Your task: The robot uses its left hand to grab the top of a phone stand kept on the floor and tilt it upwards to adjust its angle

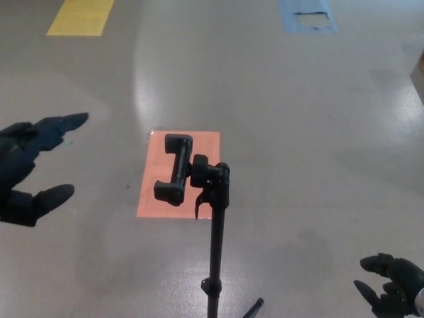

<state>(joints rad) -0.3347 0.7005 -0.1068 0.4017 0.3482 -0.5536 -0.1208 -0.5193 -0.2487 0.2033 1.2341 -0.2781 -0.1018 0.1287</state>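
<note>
Head view puts our left hand (30,165) at the left edge of the frame, fingers spread and holding nothing — a thumb below, two fingers reaching toward the centre. The phone stand (213,225) rises in the middle of the frame, and its clamp head (175,169) is the part we need: it lies to the right of our left hand, at about the same height in the frame, well apart from the fingertips. The clamp's long axis runs roughly top to bottom in the frame, its upper jaw toward the top of the picture, its lower jaw toward us, joined on its right side to the pivot on the pole (215,252). Our right hand (392,291) sits low in the bottom right corner, loosely curled with nothing in it, and it is farther from the clamp than the left.

We judge the reach is the step in hand: the left hand must travel rightward across the frame to close on the clamp before any tilting can begin.

Beneath the clamp lies an orange rectangle (179,173) on a grey, glossy floor (298,132). A yellow patch (81,16) sits at upper left and a blue one (307,14) at upper right.
</note>
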